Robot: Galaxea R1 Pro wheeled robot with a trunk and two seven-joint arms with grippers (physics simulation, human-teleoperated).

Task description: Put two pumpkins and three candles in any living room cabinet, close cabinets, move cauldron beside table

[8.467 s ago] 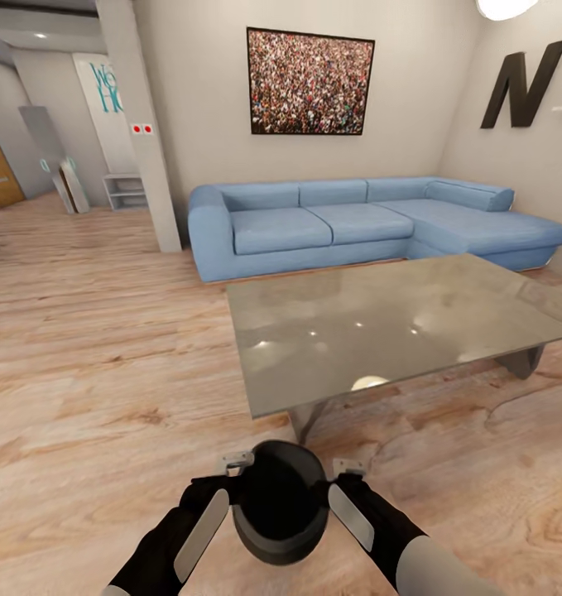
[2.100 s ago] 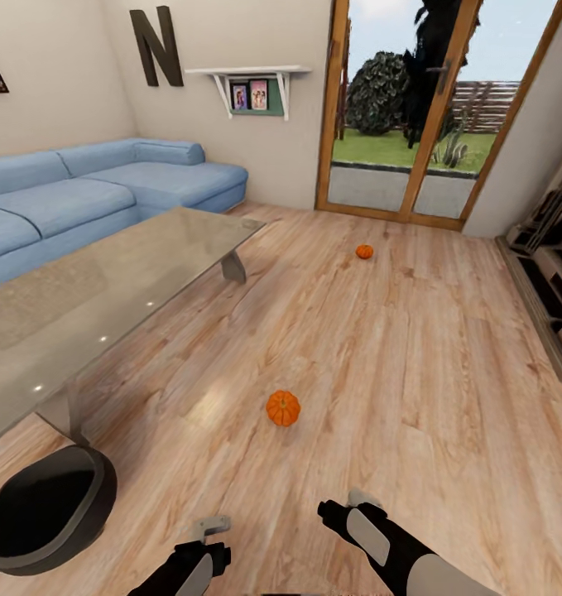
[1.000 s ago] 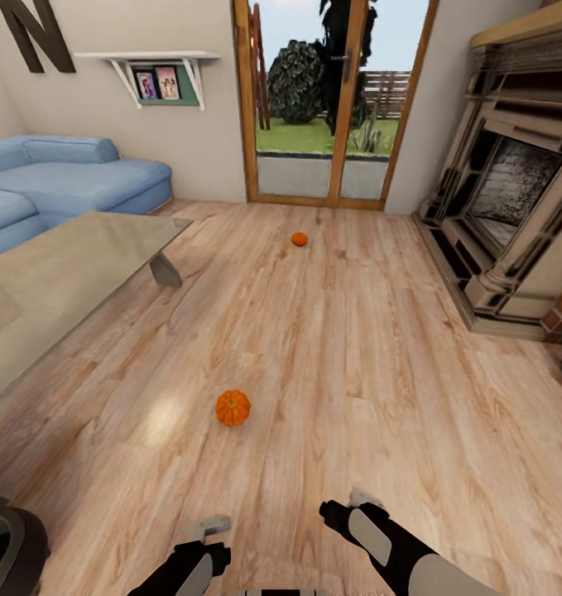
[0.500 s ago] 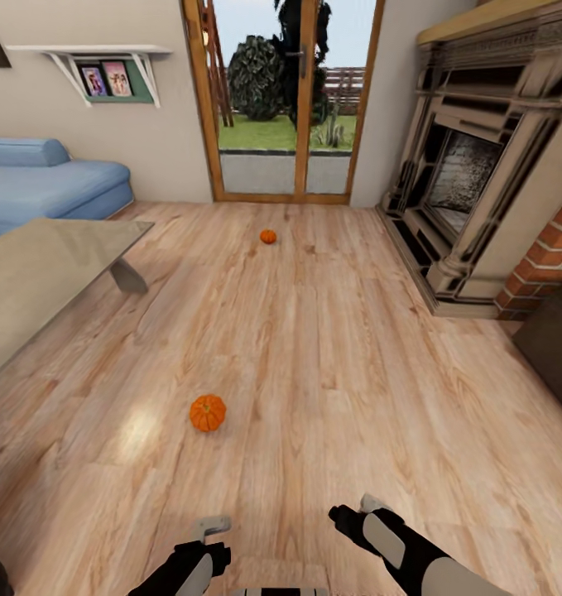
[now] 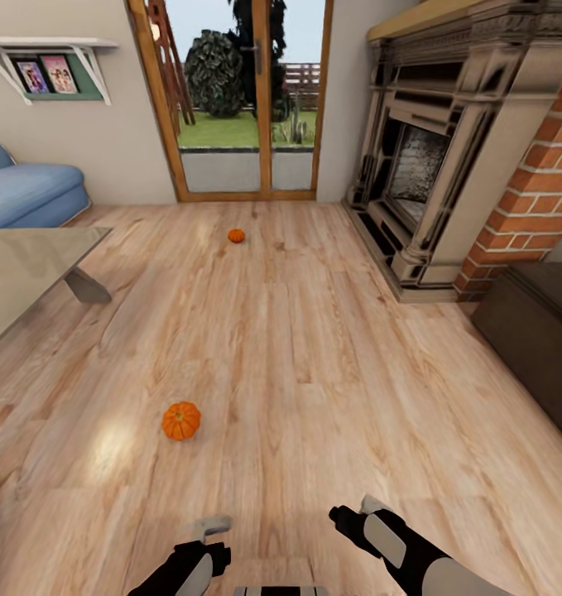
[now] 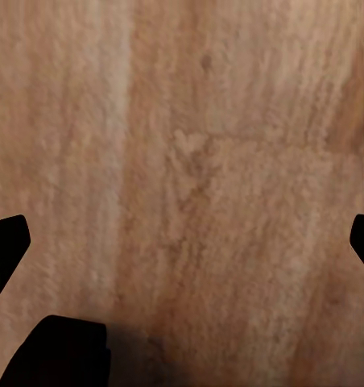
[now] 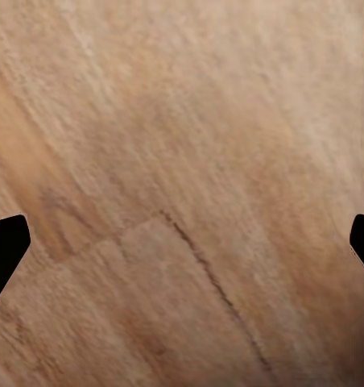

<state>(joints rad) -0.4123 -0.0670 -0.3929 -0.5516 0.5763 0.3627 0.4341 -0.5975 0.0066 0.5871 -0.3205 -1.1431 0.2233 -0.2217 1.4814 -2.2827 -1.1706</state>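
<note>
Two small orange pumpkins lie on the wooden floor: one ahead and left of my arms, the other far off near the glass doors. A low dark brown cabinet stands at the right edge, beside the brick fireplace. My left gripper and right gripper hang low at the bottom of the head view, both open and empty. In each wrist view the dark fingertips sit wide apart over bare floorboards. The cauldron and the candles are out of view.
The glass coffee table juts in from the left, with the blue sofa behind it. A stone fireplace and brick column fill the right. Glass doors close the far end.
The camera has swung right: table and sofa slid left, fireplace and cabinet came in. The cauldron, held between both grippers at first, then seen standing by the table, has left the picture.
</note>
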